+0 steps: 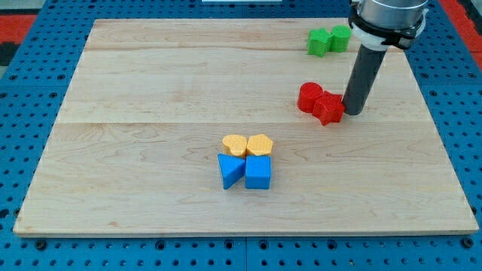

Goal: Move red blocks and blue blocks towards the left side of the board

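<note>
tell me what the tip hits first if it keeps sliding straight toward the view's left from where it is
My tip already sits against the red star block, so that comes first; the red cylinder touches it just beyond, then bare board as far as I can judge.

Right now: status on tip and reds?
My tip against red star, on its right. Star touching red cylinder. Blue blocks untouched. Leftward path blocked.

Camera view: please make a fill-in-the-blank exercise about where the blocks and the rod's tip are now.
1. My tip touches the red star block on the view's ____ side.
2. The red cylinder touches the red ____ block.
3. The two yellow blocks sit directly above two ____ blocks.
4. The two green blocks lie near the board's ____ edge.

Missing words: right; star; blue; top
</note>
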You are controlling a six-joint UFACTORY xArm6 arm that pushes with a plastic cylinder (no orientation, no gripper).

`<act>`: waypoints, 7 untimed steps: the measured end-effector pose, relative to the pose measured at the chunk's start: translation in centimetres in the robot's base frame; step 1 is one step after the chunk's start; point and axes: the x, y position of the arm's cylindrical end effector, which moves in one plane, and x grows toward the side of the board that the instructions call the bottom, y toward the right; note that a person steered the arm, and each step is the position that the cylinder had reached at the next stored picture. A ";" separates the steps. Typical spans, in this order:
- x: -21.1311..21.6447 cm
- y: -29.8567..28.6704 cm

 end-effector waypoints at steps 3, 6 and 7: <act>9.4 -1.1; 12.6 -17.7; 11.9 -22.9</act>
